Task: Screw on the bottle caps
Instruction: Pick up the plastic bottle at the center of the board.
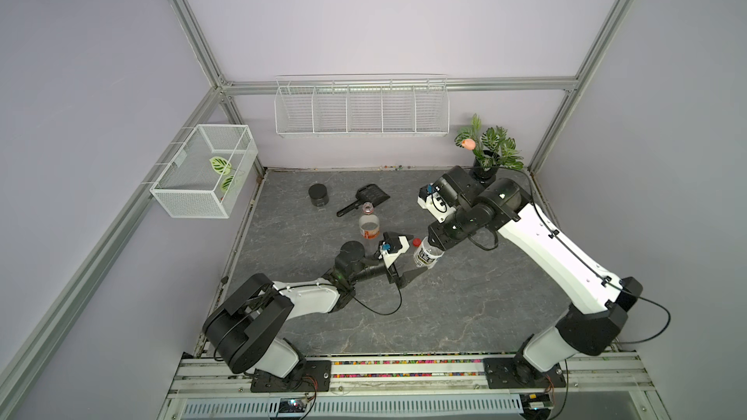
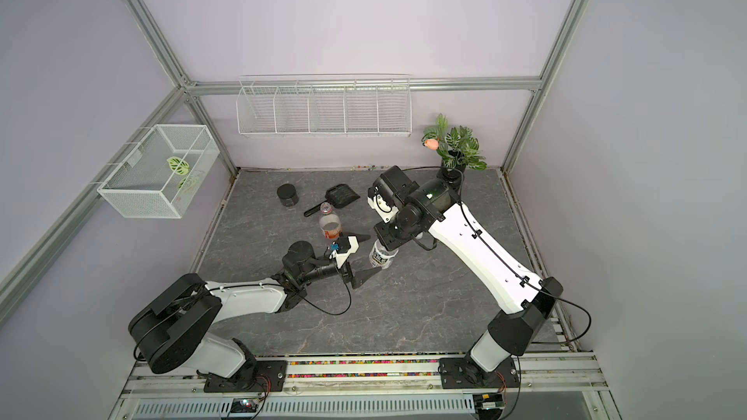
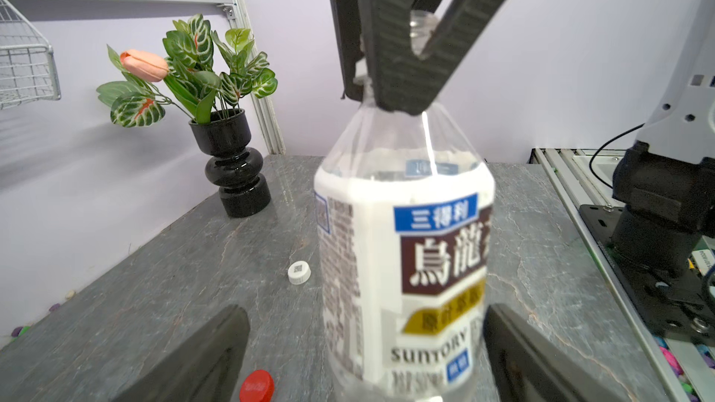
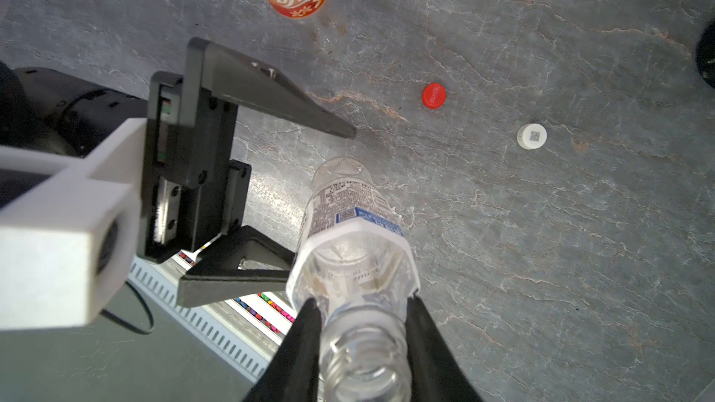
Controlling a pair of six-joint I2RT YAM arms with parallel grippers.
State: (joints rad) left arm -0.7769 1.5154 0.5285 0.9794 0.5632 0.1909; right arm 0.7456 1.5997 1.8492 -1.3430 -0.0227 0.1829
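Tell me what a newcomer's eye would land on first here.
First, the right gripper clamped on the open neck of the white-label Suntory bottle at mid-table, with the left gripper gaping wide at either side of the bottle's body. Next, the red cap and the white cap lying loose on the grey tabletop near it. The orange-label bottle stands uncapped behind.

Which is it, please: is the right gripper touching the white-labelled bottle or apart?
Touching: the right wrist view shows the right gripper clamping the white-labelled bottle by its neck.
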